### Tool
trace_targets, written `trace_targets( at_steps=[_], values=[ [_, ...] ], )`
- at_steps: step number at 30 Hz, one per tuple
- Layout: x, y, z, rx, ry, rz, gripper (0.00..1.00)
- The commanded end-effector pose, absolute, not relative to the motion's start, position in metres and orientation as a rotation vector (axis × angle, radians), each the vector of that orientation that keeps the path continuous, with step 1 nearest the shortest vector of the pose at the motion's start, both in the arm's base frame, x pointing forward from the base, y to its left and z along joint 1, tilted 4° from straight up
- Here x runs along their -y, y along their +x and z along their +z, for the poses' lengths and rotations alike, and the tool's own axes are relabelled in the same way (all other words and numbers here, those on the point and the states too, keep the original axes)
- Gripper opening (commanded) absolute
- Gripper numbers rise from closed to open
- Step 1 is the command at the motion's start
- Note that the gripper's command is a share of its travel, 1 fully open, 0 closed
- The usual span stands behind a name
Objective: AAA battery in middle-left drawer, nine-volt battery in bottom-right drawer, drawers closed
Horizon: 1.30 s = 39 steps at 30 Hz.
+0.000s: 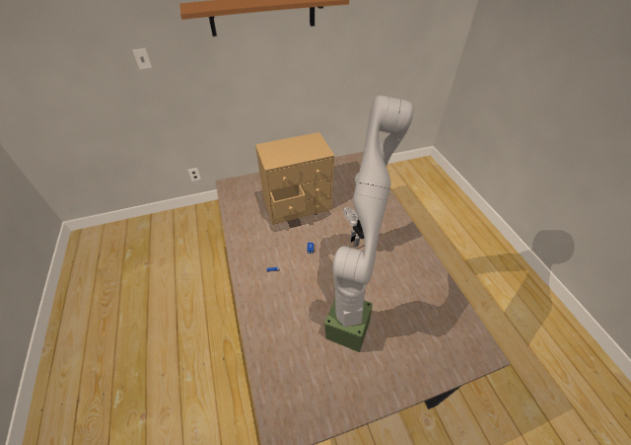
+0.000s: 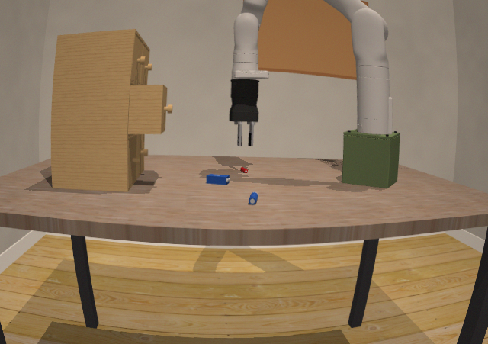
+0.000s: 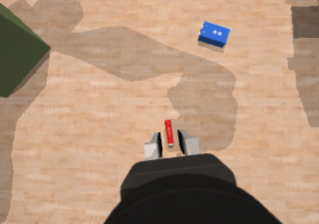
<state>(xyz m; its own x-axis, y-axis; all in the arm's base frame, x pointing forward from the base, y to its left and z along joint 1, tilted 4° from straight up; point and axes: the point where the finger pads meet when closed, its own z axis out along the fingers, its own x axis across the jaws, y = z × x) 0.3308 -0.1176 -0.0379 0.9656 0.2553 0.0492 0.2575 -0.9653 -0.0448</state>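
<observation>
Above the table, the gripper (image 2: 245,138) is held with fingers apart and nothing between them, directly over the small red AAA battery (image 3: 168,132). Nearby lies the blue nine-volt battery (image 2: 217,178), also not yet stowed. On the chest (image 2: 92,107), the middle-left drawer (image 1: 287,198) is pulled out and appears unfilled; other drawers seem shut.

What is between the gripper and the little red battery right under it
Nothing. The exterior view shows only air between the open gripper and the red battery lying on the table; the wrist view shows the battery lined up between the fingers.
</observation>
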Motion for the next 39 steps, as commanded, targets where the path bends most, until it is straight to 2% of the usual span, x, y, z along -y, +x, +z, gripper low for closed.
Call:
trace_targets(
  at_steps=[1, 17, 39],
  values=[
    [0.118, 0.331, -0.037, 0.4, -3.065, -0.068, 0.54],
    [0.118, 0.331, -0.041, 0.4, -3.065, -0.068, 0.54],
    [0.115, 0.333, -0.085, 0.4, -3.065, -0.068, 0.54]
  ],
)
